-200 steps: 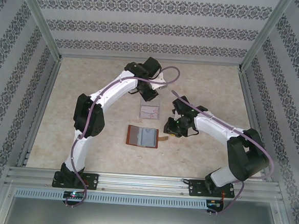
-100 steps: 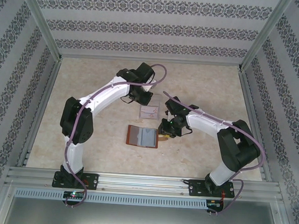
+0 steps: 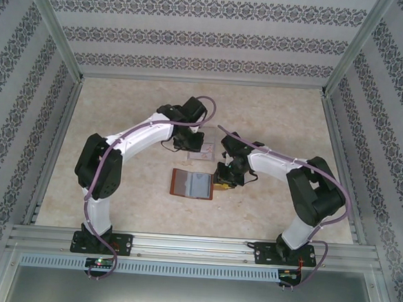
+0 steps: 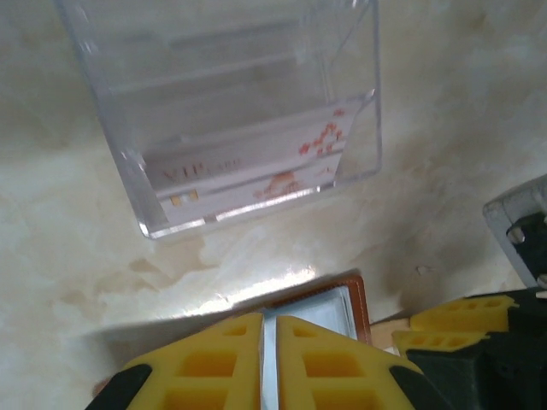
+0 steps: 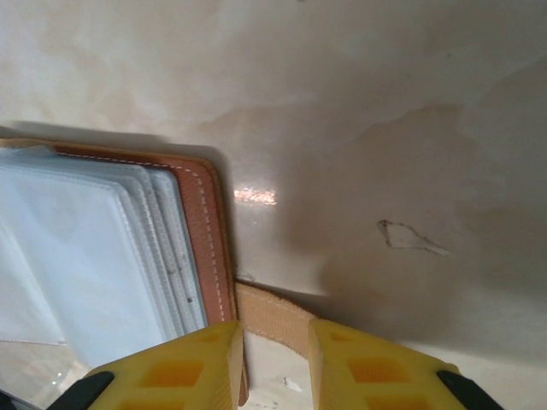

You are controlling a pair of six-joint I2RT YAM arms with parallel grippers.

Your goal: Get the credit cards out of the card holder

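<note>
The brown card holder (image 3: 192, 184) lies open on the table, its grey-blue pockets (image 5: 94, 256) facing up. One pale credit card with pinkish print (image 4: 256, 166) stands in the clear acrylic rack (image 3: 201, 149) just behind it. My left gripper (image 3: 188, 140) hovers over the rack's near part, and in the left wrist view its yellow fingers (image 4: 268, 318) are nearly shut with nothing seen between them. At the holder's right edge (image 5: 205, 231), my right gripper (image 5: 275, 337) is partly open, its fingers straddling the tan snap tab (image 5: 278, 309).
Patterned walls and metal frame posts (image 3: 58, 30) enclose the marbled table (image 3: 122, 104). The right gripper's body (image 4: 513, 231) shows at the right of the left wrist view, close to the left fingers. Bare table stretches left and right of the holder.
The left gripper has come from behind the rack toward the near side, over the rack's near part. The right gripper has shifted left onto the snap tab. The holder has not moved.
</note>
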